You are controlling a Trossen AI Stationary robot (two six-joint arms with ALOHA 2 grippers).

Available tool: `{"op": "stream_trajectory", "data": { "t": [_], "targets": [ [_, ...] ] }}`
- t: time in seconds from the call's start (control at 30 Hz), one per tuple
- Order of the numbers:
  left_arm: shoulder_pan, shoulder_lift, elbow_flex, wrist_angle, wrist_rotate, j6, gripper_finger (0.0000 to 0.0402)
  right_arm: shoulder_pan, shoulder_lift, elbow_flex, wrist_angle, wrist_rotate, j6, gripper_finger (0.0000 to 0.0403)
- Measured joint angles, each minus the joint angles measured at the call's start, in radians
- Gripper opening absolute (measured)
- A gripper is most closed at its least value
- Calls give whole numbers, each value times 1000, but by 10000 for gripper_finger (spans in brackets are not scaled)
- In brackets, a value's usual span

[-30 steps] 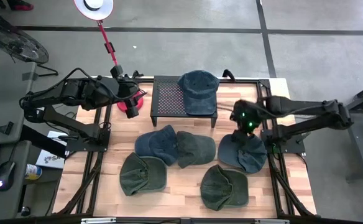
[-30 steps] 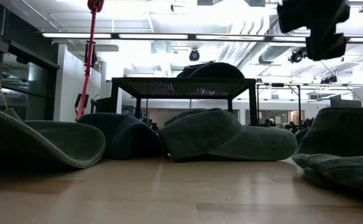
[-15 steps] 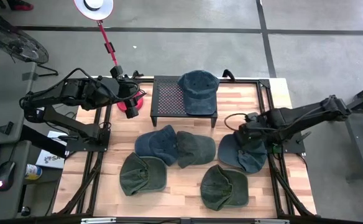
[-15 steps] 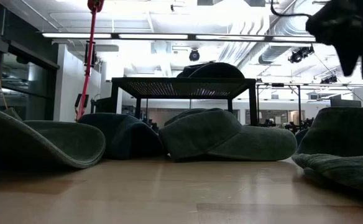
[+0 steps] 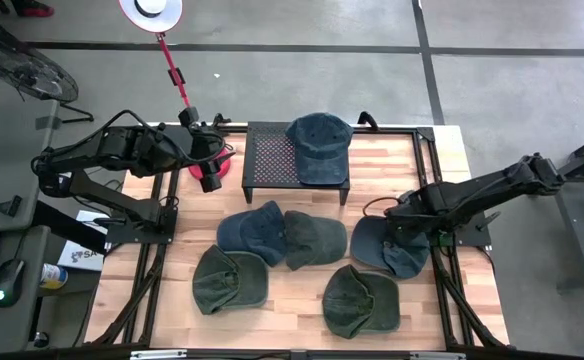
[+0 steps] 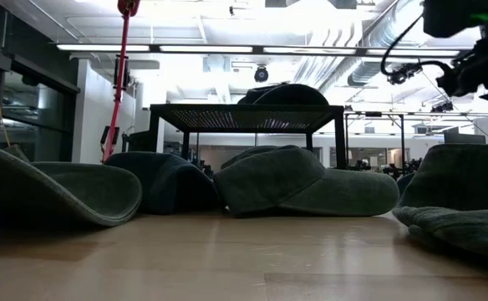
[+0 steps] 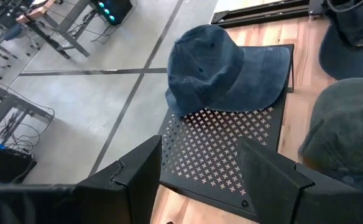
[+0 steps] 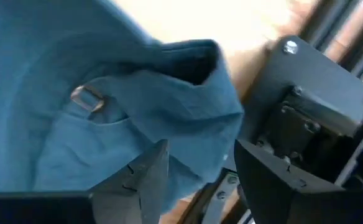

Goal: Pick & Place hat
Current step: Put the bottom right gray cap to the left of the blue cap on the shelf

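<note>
The right end effector [image 5: 404, 222] partly hides the blue hat [image 5: 390, 246].

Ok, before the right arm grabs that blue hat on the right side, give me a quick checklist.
1. Right gripper open: ok.
2. Gripper over the blue hat: ok, it hangs at the hat's back edge near the strap buckle.
3. Fabric between the fingers: not ok, not yet.
4. Free room on the rack: ok, the part beside the hat on the rack is bare.
5. Left gripper out of the way: ok, open near the rack's left end.
</note>
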Motion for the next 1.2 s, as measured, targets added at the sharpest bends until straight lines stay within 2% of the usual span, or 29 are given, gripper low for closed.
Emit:
{"op": "stream_trajectory", "data": {
  "t": [0.3, 0.47, 0.67, 1.1, 1.2],
  "targets": [
    [0, 0, 0, -1, 17, -1, 204, 3, 0, 21, 89, -95, -44, 177],
    [0, 0, 0, -1, 18, -1, 204, -6, 0, 22, 105, -65, -133, 177],
    [0, 0, 0, -1, 18, 0, 204, -76, 0, 22, 41, -119, -95, 177],
    [0, 0, 0, -1, 18, 0, 204, -259, 0, 22, 23, -51, -142, 177],
    [0, 0, 0, -1, 30, 0, 204, -294, 0, 22, 75, -81, -151, 177]
  ]
}}
